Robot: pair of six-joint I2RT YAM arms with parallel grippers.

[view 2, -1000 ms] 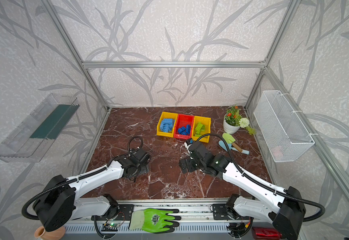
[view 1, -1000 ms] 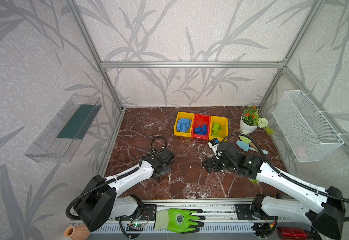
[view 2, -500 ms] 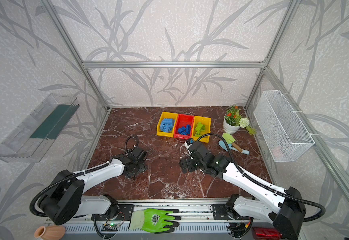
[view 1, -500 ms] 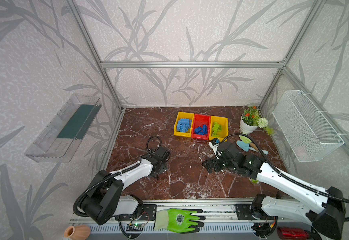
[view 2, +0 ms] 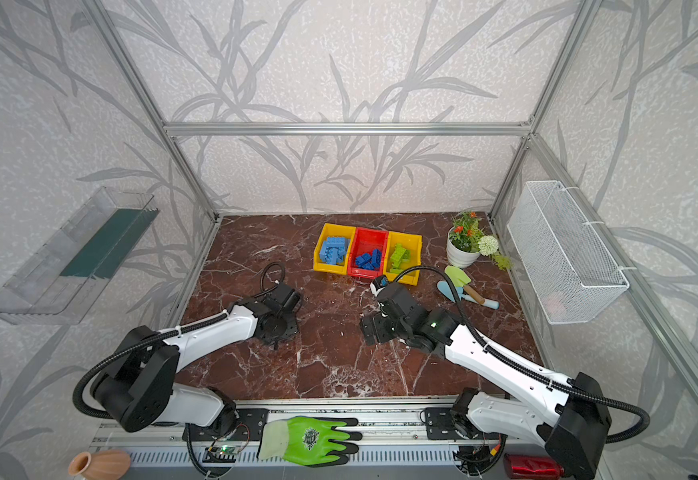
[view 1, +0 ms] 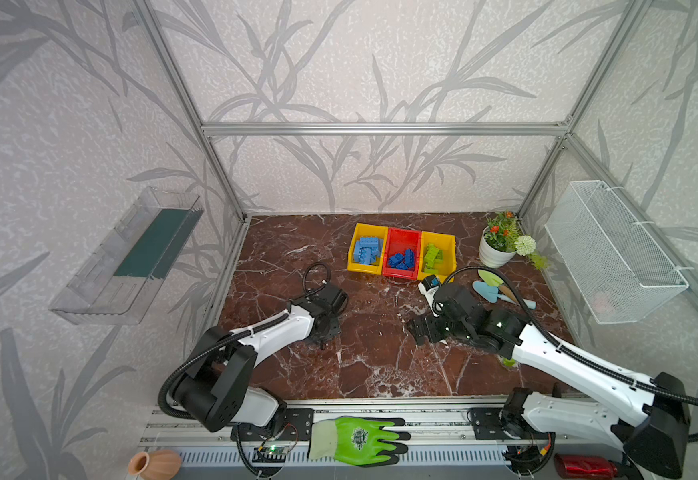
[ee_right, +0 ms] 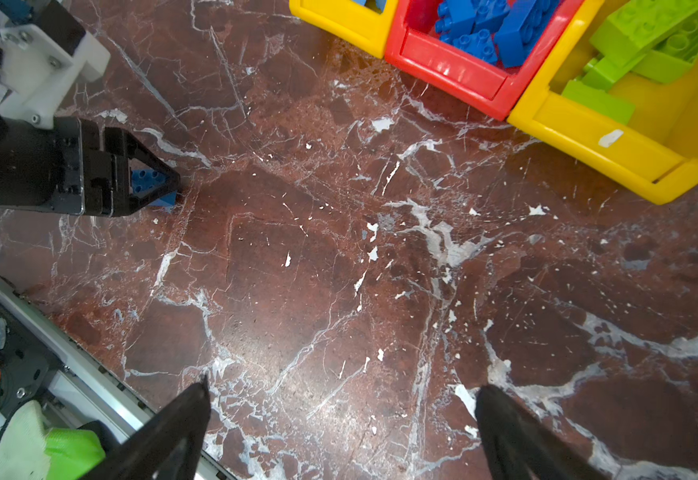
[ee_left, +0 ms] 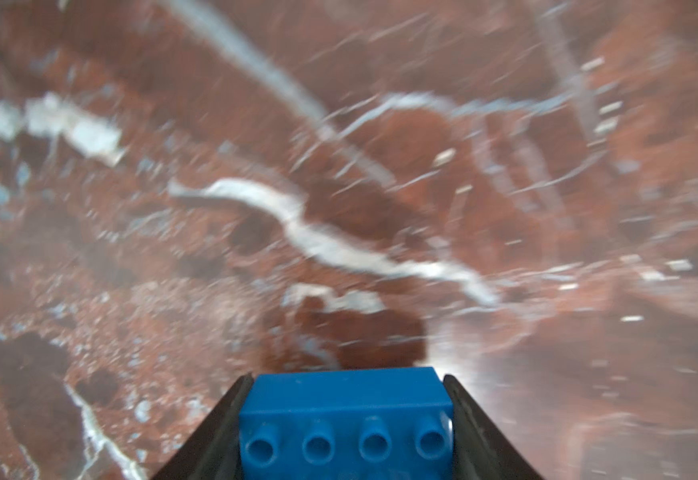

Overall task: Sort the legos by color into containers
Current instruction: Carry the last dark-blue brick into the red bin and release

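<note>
My left gripper [ee_left: 345, 376] is shut on a blue lego brick [ee_left: 345, 415], its studs facing the camera; the floor behind it is blurred. In the right wrist view that brick [ee_right: 150, 179] sits between the left gripper's fingers [ee_right: 168, 185], low over the marble floor. In both top views the left gripper [view 1: 324, 336] [view 2: 276, 332] points down and hides the brick. My right gripper [ee_right: 341, 386] [view 1: 418, 332] stands open and holds nothing. The containers stand in a row: a yellow bin [view 1: 363, 270] with light blue legos, a red bin [view 1: 399, 273] with darker blue ones, and a yellow bin [view 1: 449, 241] with lime green ones.
A flower pot [view 1: 497, 253] and two garden trowels [view 1: 495, 291] lie right of the bins. A wire basket [view 1: 613, 249] hangs on the right wall and a clear tray [view 1: 131, 257] on the left. A green glove [view 1: 360, 440] lies on the front rail.
The left gripper has closed on the blue brick and its arm has shifted slightly to the right. The right arm has not moved.
</note>
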